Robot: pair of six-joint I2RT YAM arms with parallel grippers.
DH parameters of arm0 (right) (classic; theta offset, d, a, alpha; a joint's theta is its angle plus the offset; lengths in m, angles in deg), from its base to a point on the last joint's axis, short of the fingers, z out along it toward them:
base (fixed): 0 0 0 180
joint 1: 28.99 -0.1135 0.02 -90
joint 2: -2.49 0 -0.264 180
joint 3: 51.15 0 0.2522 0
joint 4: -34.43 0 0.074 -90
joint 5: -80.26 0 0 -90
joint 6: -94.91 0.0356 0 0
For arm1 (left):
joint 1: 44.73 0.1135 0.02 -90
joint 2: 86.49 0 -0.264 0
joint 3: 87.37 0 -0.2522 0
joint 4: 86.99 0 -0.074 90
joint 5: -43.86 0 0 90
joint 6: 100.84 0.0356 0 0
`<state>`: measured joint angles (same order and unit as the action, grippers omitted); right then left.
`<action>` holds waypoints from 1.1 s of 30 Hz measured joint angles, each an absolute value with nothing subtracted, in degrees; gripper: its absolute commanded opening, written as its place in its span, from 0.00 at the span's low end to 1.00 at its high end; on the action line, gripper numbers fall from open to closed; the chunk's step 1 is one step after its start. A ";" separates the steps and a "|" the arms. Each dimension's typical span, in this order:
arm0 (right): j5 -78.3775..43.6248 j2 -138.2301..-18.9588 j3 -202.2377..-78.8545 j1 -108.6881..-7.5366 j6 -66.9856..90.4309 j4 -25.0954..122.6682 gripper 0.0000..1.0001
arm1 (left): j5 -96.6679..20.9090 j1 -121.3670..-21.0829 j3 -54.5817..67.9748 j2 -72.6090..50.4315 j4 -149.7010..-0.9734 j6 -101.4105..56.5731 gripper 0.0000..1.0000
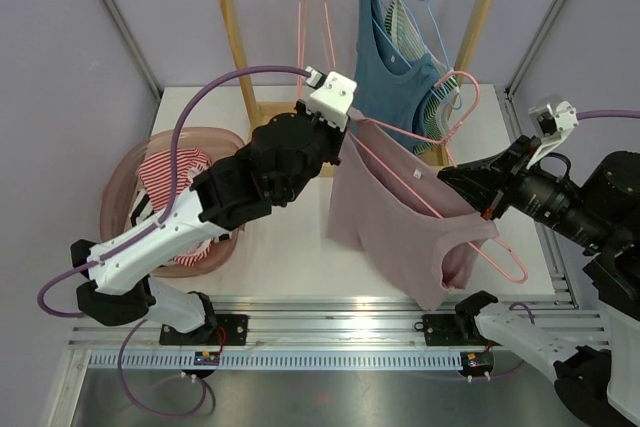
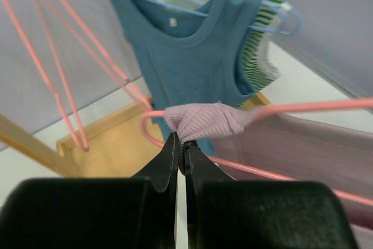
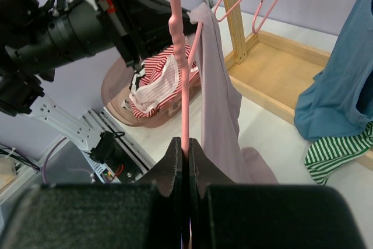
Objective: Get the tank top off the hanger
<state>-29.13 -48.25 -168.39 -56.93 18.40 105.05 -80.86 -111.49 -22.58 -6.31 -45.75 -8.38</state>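
A mauve tank top [image 1: 395, 222] hangs from a pink wire hanger [image 1: 510, 267] held above the table's middle. My left gripper [image 1: 347, 125] is at the hanger's upper left end. In the left wrist view it [image 2: 182, 141] is shut on the bunched shoulder strap [image 2: 204, 121], where the strap wraps the hanger's bend [image 2: 315, 107]. My right gripper [image 1: 447, 179] is at the hanger's right side. In the right wrist view it [image 3: 186, 147] is shut on the pink hanger wire [image 3: 177, 56], with the tank top [image 3: 218, 103] draped just beside it.
A wooden rack [image 1: 235, 47] stands at the back with a blue tank top [image 1: 395, 77] on a blue hanger, striped green garments behind it and empty pink hangers [image 1: 312, 7]. A pink basin [image 1: 130, 187] with red-striped clothing sits at the left.
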 measured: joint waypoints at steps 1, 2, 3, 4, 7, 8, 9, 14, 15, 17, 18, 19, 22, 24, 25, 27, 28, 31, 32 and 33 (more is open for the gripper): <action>-29.18 -48.01 -167.63 -56.93 18.12 105.05 0.00 | -81.39 -110.48 -22.08 -6.40 -45.57 -8.75 0.00; -29.29 -47.73 -166.67 -56.93 17.60 105.01 0.00 | -82.15 -109.41 -21.53 -6.55 -45.35 -9.47 0.00; -29.61 -47.27 -165.46 -56.93 16.90 104.86 0.00 | -83.05 -108.21 -20.81 -6.82 -45.18 -10.46 0.00; -30.29 -46.75 -164.26 -56.93 16.13 104.70 0.00 | -84.01 -106.94 -19.81 -7.41 -44.83 -11.48 0.00; -33.50 -44.87 -160.26 -56.93 13.05 103.96 0.00 | -85.63 -102.20 -16.24 -10.33 -42.86 -15.99 0.00; -35.06 -44.10 -158.65 -56.93 11.87 103.43 0.00 | -85.73 -100.38 -15.04 -11.62 -41.99 -17.84 0.00; -35.91 -43.75 -157.95 -56.93 11.26 103.28 0.00 | -85.80 -98.94 -14.30 -12.59 -41.29 -19.13 0.00; -40.13 -41.65 -152.77 -56.93 9.51 98.34 0.00 | -84.47 -93.30 -12.59 -17.33 -38.40 -25.87 0.00; -40.54 -41.15 -151.39 -56.93 9.66 96.48 0.00 | -83.48 -93.24 -11.76 -18.42 -38.43 -26.39 0.00; -40.98 -39.69 -147.94 -56.93 10.21 91.70 0.00 | -80.93 -93.15 -9.51 -20.89 -38.38 -27.42 0.00; -41.13 -38.55 -145.42 -56.93 10.67 88.07 0.00 | -79.77 -93.06 -8.20 -22.09 -38.47 -27.94 0.00; -41.33 -37.28 -142.52 -56.93 11.32 84.51 0.00 | -78.63 -93.00 -6.61 -23.40 -38.80 -28.49 0.00; -41.72 -33.48 -132.72 -56.93 14.12 70.80 0.00 | -75.59 -92.71 -1.86 -26.97 -39.02 -29.54 0.00; -40.56 -32.58 -127.08 -56.93 16.66 60.42 0.00 | -72.36 -92.56 1.85 -29.39 -40.37 -29.84 0.00; -39.82 -33.00 -124.31 -56.93 18.60 54.34 0.00 | -69.89 -92.43 3.89 -30.66 -41.14 -29.82 0.00; -38.84 -35.03 -120.53 -56.93 22.25 43.50 0.00 | -64.82 -92.58 8.50 -33.22 -43.87 -29.67 0.00; -38.51 -37.09 -119.15 -56.93 24.87 37.27 0.00 | -62.26 -92.93 10.81 -34.42 -45.05 -29.25 0.00; -37.05 -44.78 -116.79 -56.93 33.07 18.54 0.00 | -57.50 -96.65 16.10 -36.69 -47.67 -28.16 0.00; -36.19 -47.53 -116.33 -56.93 35.96 12.55 0.00 | -56.07 -98.48 17.63 -37.09 -48.35 -27.66 0.00; -35.14 -50.92 -115.57 -56.93 39.08 5.65 0.00 | -54.59 -101.00 19.36 -37.31 -49.14 -27.13 0.00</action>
